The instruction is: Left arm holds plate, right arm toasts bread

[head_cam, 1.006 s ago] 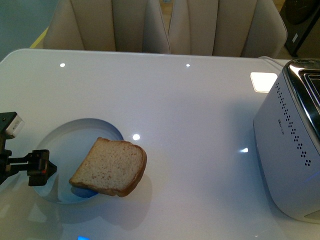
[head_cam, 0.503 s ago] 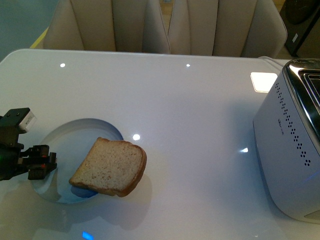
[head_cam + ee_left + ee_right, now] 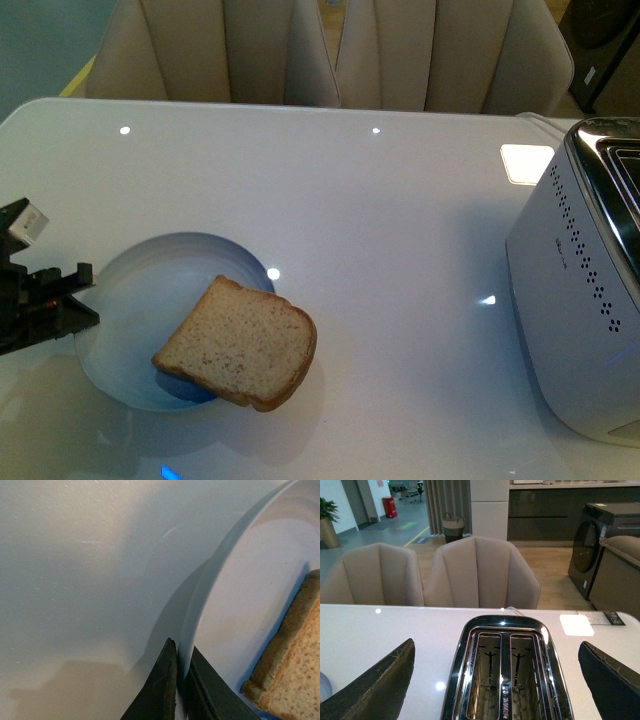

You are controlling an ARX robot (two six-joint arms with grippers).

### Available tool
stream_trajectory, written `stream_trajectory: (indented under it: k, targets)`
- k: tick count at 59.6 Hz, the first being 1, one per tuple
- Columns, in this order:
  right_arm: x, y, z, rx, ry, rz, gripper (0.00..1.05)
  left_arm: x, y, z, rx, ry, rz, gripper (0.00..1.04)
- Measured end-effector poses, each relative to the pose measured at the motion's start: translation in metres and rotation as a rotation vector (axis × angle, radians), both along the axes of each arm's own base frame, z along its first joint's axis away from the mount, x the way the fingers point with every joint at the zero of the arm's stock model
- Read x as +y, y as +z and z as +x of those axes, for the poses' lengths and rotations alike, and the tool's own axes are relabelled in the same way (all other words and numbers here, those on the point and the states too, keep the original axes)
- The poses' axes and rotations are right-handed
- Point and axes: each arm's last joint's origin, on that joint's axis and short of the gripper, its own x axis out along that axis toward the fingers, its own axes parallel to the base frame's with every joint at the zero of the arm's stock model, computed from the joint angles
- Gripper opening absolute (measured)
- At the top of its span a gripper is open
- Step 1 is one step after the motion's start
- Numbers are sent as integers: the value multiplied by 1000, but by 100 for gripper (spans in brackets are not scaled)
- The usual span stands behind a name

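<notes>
The pale blue-white plate [image 3: 140,300] sits at the table's front left with its rim lifted on the left. The bread [image 3: 240,342] lies on its right side and overhangs the rim. My left gripper [image 3: 82,300] is shut on the plate's left rim. In the left wrist view the dark jaws pinch the rim [image 3: 181,655] and the bread's corner [image 3: 292,665] shows beyond. My right gripper [image 3: 500,680] is open and empty, right above the toaster [image 3: 505,670], whose two slots are empty. It is out of the front view.
The white toaster [image 3: 585,300] stands at the table's right edge. Beige chairs [image 3: 330,50] line the far side of the white table [image 3: 380,220]. A washing machine [image 3: 600,535] stands far off in the room.
The left gripper has closed onto the plate's left rim and the plate has tipped and shifted; the bread has slid a little to the right and toward the front.
</notes>
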Motion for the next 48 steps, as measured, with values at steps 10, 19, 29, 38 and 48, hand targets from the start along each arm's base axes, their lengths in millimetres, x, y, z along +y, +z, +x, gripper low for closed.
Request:
stream_trajectory:
  k: [10, 19, 29, 38, 48]
  targets:
    - [0, 0, 0, 0, 0, 0, 96, 7, 26, -1, -24, 85, -102, 3]
    - [0, 0, 0, 0, 0, 0, 96, 0, 54, -3, -32, 139, -145, 3]
    - [0, 0, 0, 0, 0, 0, 96, -35, 97, -4, -46, 143, -128, 3]
    - [0, 0, 0, 0, 0, 0, 96, -67, 124, 1, -68, 119, -121, 3]
    - [0, 0, 0, 0, 0, 0, 96, -106, 151, 6, -97, 89, -138, 3]
